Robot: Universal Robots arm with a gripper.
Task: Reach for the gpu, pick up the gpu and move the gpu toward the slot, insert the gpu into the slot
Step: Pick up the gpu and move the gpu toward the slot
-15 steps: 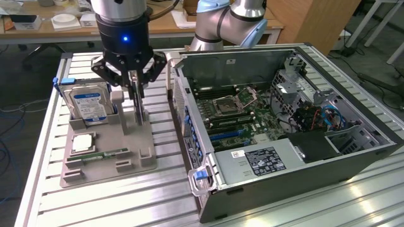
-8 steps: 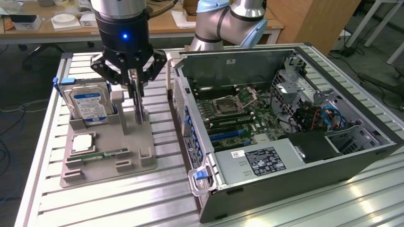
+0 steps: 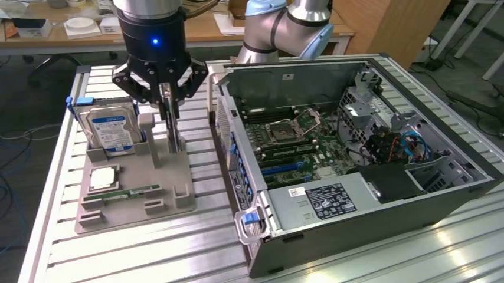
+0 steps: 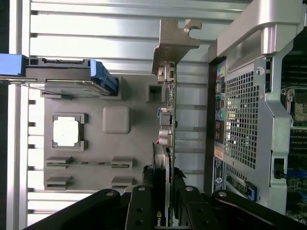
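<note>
1. One gripper [image 3: 166, 109], jaws narrow, pinches the gpu [image 3: 173, 138] by its top edge, we see.
2. We find the gpu upright on edge at the grey holder [image 3: 179, 183], between the drive [image 3: 113, 132] and the open case [image 3: 354, 236].

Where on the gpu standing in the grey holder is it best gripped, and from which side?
Pinch the gpu by its two flat faces at the upper long edge, near mid-length, coming straight down from above. It stands on edge in the grey holder, so the top edge is free; the metal bracket end is irregular. The gripper is closed on it this way.
</note>
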